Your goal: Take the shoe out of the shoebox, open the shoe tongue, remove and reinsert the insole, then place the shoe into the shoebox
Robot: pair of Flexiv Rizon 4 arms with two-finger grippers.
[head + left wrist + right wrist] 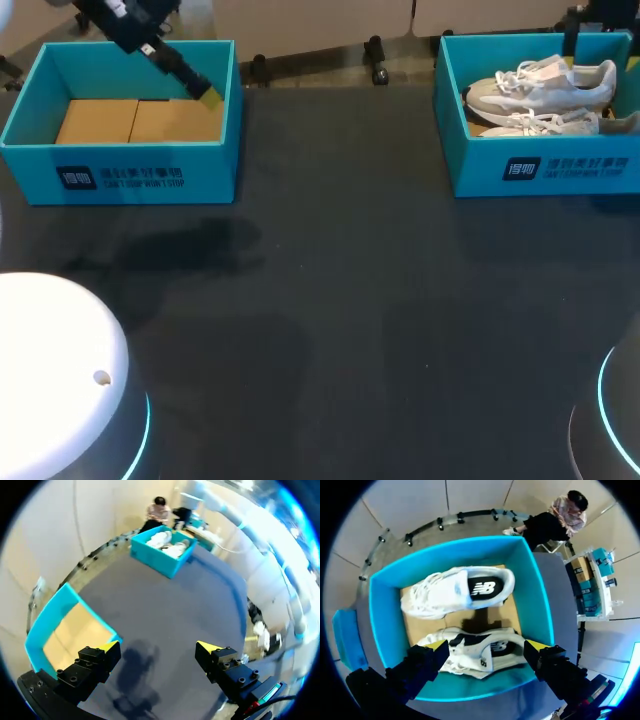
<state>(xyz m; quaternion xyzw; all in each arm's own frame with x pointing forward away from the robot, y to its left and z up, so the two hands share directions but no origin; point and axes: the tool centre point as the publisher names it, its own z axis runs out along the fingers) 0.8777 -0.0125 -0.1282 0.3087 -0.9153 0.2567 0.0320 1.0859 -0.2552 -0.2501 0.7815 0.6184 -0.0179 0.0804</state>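
Right gripper (487,649) is spread wide, nothing held. Near shoe (470,657) is seen just below, between the tips; far shoe (457,592) ahead. Both are laid in the shoebox (545,172), frame upper right. Left gripper (159,649) is likewise spread, over the rim of the cardboard-floored second box (130,172), upper left. The boxes are parted by dark table (350,300).

Dark print (555,168) on shoebox (470,160) front, not legible

All three cameras look down (wrists nearer), sharing the shoe-filled shoebox (478,165).
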